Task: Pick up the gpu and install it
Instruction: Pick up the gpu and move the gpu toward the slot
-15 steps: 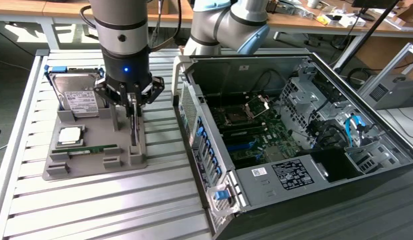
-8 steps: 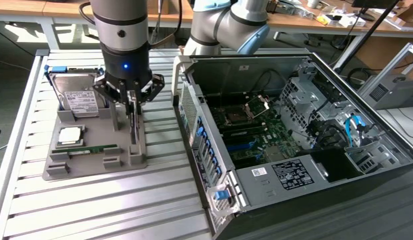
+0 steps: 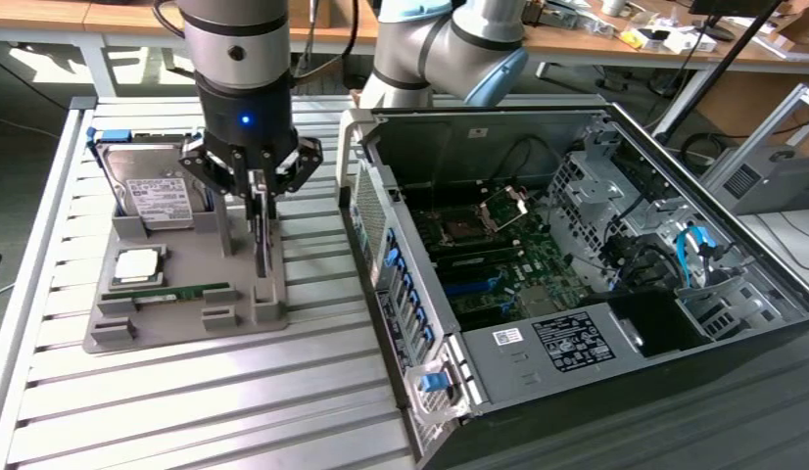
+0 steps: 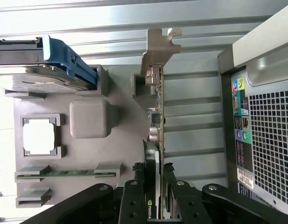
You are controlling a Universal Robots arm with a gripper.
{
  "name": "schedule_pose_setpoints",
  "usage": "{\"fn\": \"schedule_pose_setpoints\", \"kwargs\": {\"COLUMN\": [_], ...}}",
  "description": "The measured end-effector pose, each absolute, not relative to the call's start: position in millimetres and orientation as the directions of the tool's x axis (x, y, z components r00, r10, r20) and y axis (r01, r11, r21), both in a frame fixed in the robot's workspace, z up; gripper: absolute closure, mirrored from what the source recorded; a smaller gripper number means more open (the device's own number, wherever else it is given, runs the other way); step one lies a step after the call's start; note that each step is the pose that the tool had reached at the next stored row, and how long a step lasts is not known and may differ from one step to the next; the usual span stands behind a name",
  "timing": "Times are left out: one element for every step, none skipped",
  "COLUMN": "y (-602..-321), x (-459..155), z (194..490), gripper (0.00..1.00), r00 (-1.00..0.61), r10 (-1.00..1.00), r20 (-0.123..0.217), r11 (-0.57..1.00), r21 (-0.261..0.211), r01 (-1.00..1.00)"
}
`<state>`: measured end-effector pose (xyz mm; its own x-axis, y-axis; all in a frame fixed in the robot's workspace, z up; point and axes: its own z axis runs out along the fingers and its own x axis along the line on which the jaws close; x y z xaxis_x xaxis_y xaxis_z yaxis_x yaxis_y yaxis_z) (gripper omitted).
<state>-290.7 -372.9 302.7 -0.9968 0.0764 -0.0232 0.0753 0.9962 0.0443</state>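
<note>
The gpu [image 3: 261, 240] stands on edge at the exterior view's right side of a grey holder tray [image 3: 182, 328], thin and dark. In the wrist view the gpu [image 4: 158, 93] runs away from the camera, and its silvery bracket [image 4: 159, 44] is at the far end. My gripper [image 3: 257, 191] hangs straight above it. The black fingers [image 4: 134, 189] press against both faces of the card, so my gripper [image 4: 153, 186] is shut on it. Whether the card has left its slot in the tray, I cannot tell.
The tray also holds a silver hard drive [image 3: 150, 186] in a blue carrier [image 4: 69, 63], a square chip [image 3: 137, 262] and a green memory stick [image 3: 169, 292]. An open computer case [image 3: 536, 245] lies at the exterior view's right on the slatted metal table [image 3: 221, 401].
</note>
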Motion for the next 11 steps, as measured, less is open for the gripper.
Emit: {"fn": "schedule_pose_setpoints", "kwargs": {"y": [-372.9,-372.9,-372.9,-372.9,-372.9,-372.9,-372.9,-372.9,-372.9,-372.9,-372.9], "x": [-290.7,-290.7,-290.7,-290.7,-290.7,-290.7,-290.7,-290.7,-290.7,-290.7,-290.7], "z": [303.6,304.6,305.7,306.8,307.9,308.9,310.2,311.1,312.2,313.4,314.9], "gripper": [0.73,0.73,0.73,0.73,0.73,0.73,0.73,0.73,0.73,0.73,0.73], "r00": [-0.997,-0.997,-0.997,-0.997,-0.997,-0.997,-0.997,-0.997,-0.997,-0.997,-0.997], "r10": [0.076,0.076,0.076,0.076,0.076,0.076,0.076,0.076,0.076,0.076,0.076], "r20": [-0.023,-0.023,-0.023,-0.023,-0.023,-0.023,-0.023,-0.023,-0.023,-0.023,-0.023], "r11": [0.996,0.996,0.996,0.996,0.996,0.996,0.996,0.996,0.996,0.996,0.996], "r21": [0.044,0.044,0.044,0.044,0.044,0.044,0.044,0.044,0.044,0.044,0.044], "r01": [0.075,0.075,0.075,0.075,0.075,0.075,0.075,0.075,0.075,0.075,0.075]}}
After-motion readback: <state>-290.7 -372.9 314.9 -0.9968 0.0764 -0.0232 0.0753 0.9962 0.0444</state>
